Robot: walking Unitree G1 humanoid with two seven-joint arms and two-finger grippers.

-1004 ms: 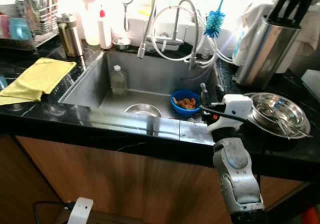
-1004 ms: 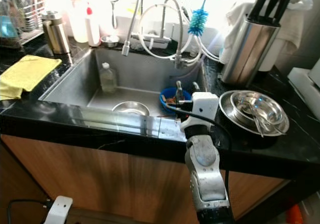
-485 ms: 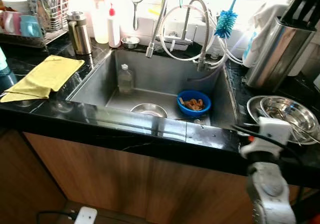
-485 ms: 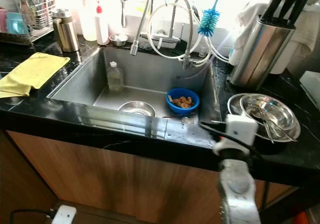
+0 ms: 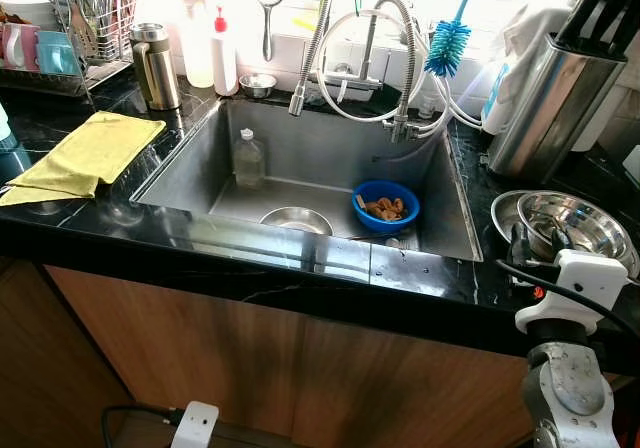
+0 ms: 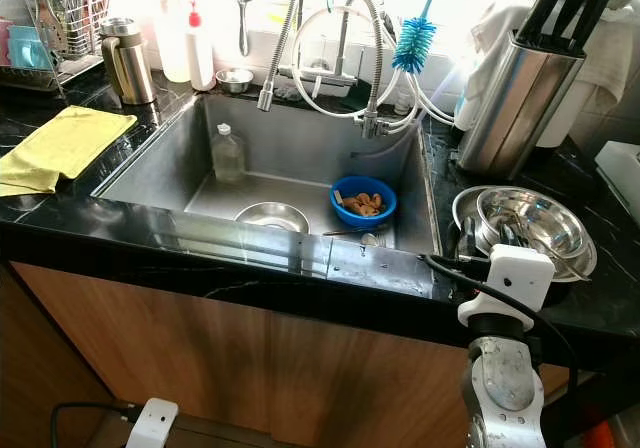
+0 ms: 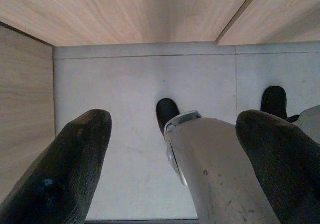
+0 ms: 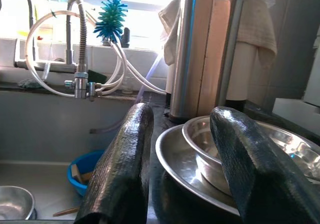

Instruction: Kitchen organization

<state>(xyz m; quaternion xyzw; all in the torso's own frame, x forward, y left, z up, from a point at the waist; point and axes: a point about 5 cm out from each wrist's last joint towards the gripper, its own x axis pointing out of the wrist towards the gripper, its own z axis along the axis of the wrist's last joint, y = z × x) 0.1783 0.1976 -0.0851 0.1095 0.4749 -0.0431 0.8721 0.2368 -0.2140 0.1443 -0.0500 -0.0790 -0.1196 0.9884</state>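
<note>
Two grippers: right gripper [image 8: 175,169] is sitting at the counter edge with its fingers [image 8: 120,169] spread apart, nothing between them, pointing at the near rim of the stacked steel bowls [image 6: 525,223]; left gripper [image 7: 175,169] is hanging low, fingers spread apart and empty, over pale floor [image 7: 130,109] beside wood cabinet fronts [image 7: 125,14].
Steel bowls: a smaller bowl is nesting in a wider one on the black counter [image 5: 250,258], right of the sink, utensils lying inside.
Sink [image 5: 300,158]: holding a blue bowl [image 5: 386,204] with brown scraps, a steel bowl [image 5: 296,220] and a clear bottle [image 5: 248,158].
Behind sink: coiled hose faucet [image 5: 385,58] and a blue bottle brush [image 5: 445,46] are standing against a bright window.
Right counter: a steel knife block [image 5: 545,103] is standing behind the bowls.
Left counter: a yellow cloth [image 5: 85,153], a steel canister [image 5: 155,63] and a dish rack [image 5: 80,18].
Change: a second ago the right gripper was over the sink's right edge near the blue bowl; now it is by the steel bowls, further right. The camera has also been shifting.
</note>
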